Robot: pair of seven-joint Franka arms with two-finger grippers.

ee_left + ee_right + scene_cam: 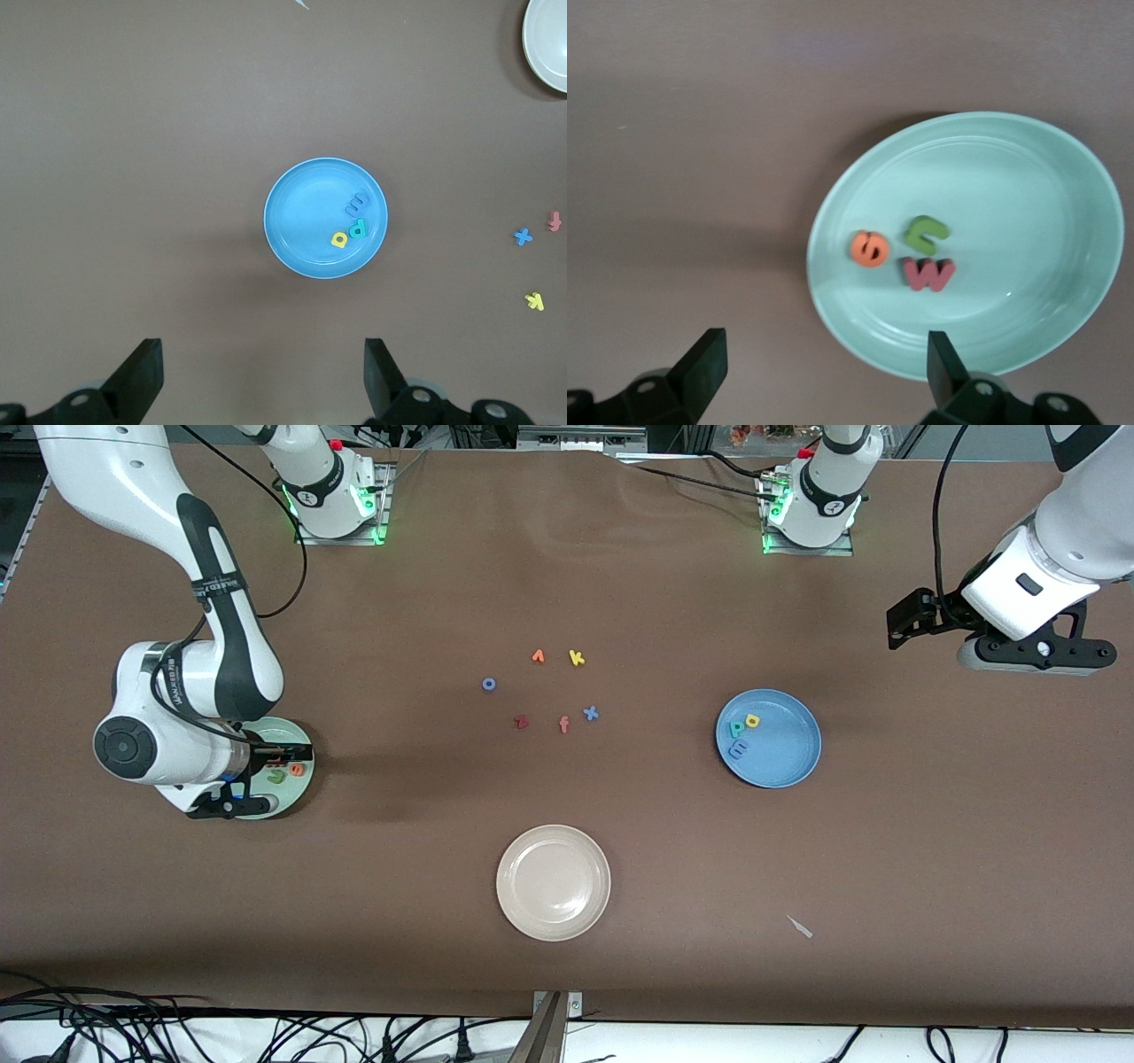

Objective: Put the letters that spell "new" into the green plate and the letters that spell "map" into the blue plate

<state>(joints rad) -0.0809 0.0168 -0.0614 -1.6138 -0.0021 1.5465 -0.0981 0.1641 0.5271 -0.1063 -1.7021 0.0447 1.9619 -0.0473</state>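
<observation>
The green plate [1010, 195] holds the green n [926, 233], the orange e [870, 249] and the salmon-red w [928, 274], close together. My right gripper [824, 367] hangs open and empty over the plate's rim. In the front view the right arm covers part of this plate [297, 788]. The blue plate [784, 748] carries the yellow a [752, 721], the teal p [737, 729] and the blue m [738, 751]. My left gripper [264, 372] waits high up toward the left arm's end of the table, open and empty, with the blue plate [306, 217] in its view.
A beige plate [554, 881] lies near the front camera. Loose letters sit mid-table: an orange one [538, 657], yellow k [577, 658], blue o [488, 685], dark red z [521, 722], orange-red f [563, 725], blue x [590, 713]. A small white scrap [800, 926] lies nearer the camera.
</observation>
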